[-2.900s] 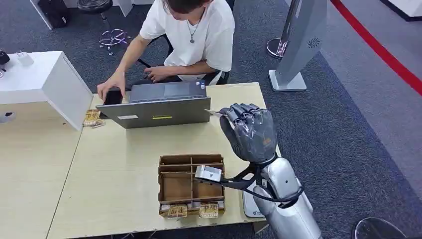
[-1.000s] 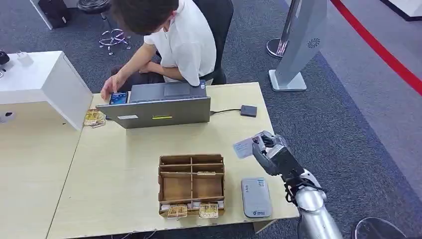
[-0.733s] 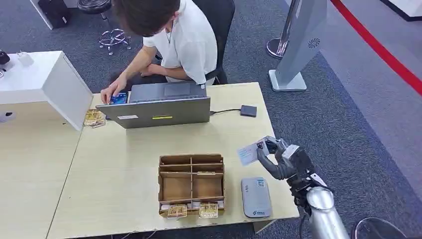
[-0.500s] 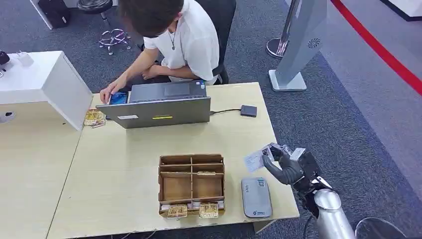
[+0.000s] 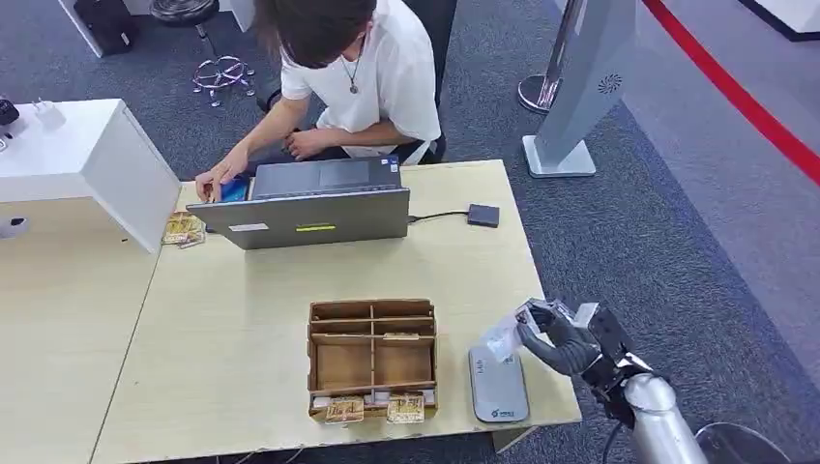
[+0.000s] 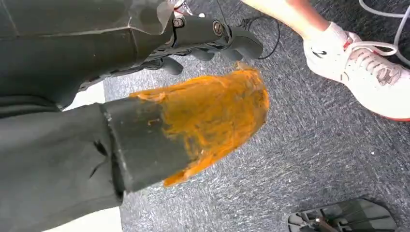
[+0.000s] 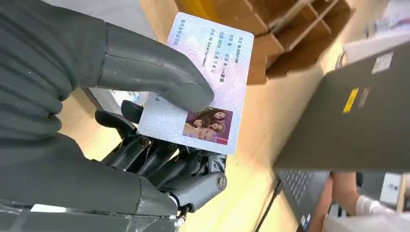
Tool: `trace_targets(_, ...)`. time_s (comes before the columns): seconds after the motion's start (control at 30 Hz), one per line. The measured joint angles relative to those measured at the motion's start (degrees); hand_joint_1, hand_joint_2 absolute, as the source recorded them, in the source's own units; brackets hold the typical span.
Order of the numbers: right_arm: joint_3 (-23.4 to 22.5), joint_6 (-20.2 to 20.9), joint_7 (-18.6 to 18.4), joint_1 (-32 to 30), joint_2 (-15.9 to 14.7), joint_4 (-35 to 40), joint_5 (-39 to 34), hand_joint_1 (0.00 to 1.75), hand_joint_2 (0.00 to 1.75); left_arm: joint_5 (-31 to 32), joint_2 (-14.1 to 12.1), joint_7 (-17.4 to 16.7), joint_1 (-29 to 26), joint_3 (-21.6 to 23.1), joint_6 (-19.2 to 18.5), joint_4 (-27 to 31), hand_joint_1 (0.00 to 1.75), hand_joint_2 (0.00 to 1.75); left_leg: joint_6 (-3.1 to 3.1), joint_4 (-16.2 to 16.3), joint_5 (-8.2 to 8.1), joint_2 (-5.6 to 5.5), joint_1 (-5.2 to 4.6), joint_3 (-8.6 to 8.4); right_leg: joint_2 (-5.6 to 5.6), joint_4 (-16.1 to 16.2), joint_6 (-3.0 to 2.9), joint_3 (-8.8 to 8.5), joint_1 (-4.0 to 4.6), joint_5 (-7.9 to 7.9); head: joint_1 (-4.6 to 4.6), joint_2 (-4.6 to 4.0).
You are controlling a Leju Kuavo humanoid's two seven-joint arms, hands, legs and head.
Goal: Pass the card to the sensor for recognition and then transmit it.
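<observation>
I have the card (image 5: 503,335) pinched in the right hand (image 5: 561,340), thumb pressed on its face, fingers behind it. It hangs just above the far right corner of the reader (image 5: 498,383), the grey pad flat on the counter (image 5: 242,329) right of the cardboard tray (image 5: 372,358). The reader lies toward me and slightly left of the card; its long axis runs away from me, and the card sits tilted, not flat to the pad. I judge the next move is short: bring the card back over the pad's middle and level it. The left hand (image 6: 212,41) hangs off to the side over carpet, well away from the reader, holding nothing; I can't tell whether its fingers are curled. The right is the nearer one.
</observation>
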State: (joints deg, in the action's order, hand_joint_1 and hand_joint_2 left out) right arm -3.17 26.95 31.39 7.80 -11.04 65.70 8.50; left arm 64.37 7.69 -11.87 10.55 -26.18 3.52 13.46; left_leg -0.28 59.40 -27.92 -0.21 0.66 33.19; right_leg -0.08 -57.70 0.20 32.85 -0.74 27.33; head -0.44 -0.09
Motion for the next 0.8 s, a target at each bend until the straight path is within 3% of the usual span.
trace_targets(0.33, 0.87, 3.21, 2.97, -0.52, -3.54, -1.01, 2.67, 1.75, 1.75, 1.05, -0.02, 0.07, 0.10, 0.02, -0.98, 0.00, 0.00, 0.00, 0.00, 0.00, 0.00, 0.01, -0.01, -0.01, 0.01, 0.01, 0.00, 0.00, -0.01, 0.00, 0.00, 0.00)
trace_targets(0.8, 4.85, -0.88, 2.97, -0.83, -6.36, -0.57, 9.84, 1.75, 1.75, 4.11, -0.26, 0.07, 0.30, 0.66, -2.80, 0.00, 0.00, 0.00, 0.00, 0.00, 0.00, 0.01, -0.01, 0.00, 0.01, 0.01, 0.00, 0.00, -0.01, 0.00, 0.00, 0.00)
